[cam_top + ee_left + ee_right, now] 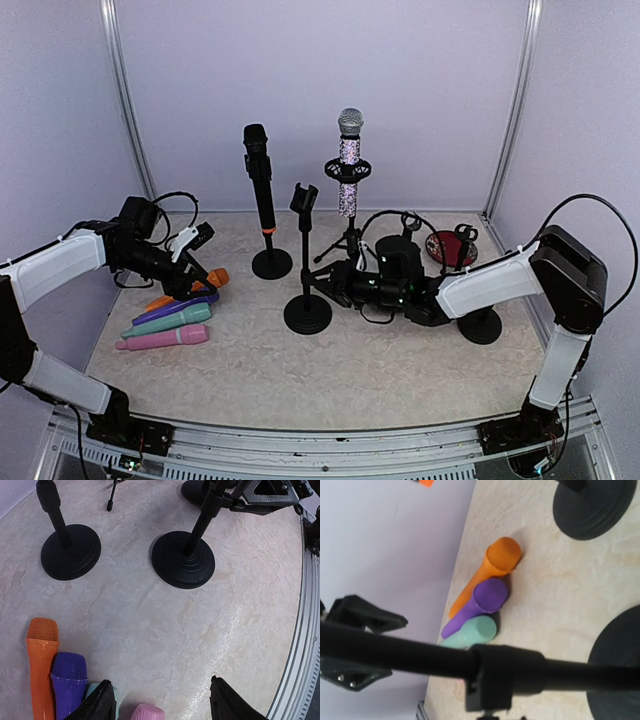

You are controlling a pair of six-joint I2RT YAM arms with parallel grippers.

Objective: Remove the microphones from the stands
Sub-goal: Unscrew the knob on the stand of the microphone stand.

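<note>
A black microphone (259,175) stands upright in a stand on a round base (271,264) at the back. A sparkly microphone (349,160) sits in a ringed holder on a tripod behind the middle. The middle stand (307,314) has an empty clip (304,196) on top. My right gripper (325,285) reaches in from the right and closes on this stand's pole (420,655), which crosses close in front of the right wrist camera. My left gripper (160,681) is open and empty, well above the loose microphones.
Orange (41,665), purple (69,680), teal (472,632) and pink (165,338) microphones lie side by side at the left. A red disc (450,245) sits at the back right, a further round base (481,325) under my right arm. A metal rail (300,630) edges the table.
</note>
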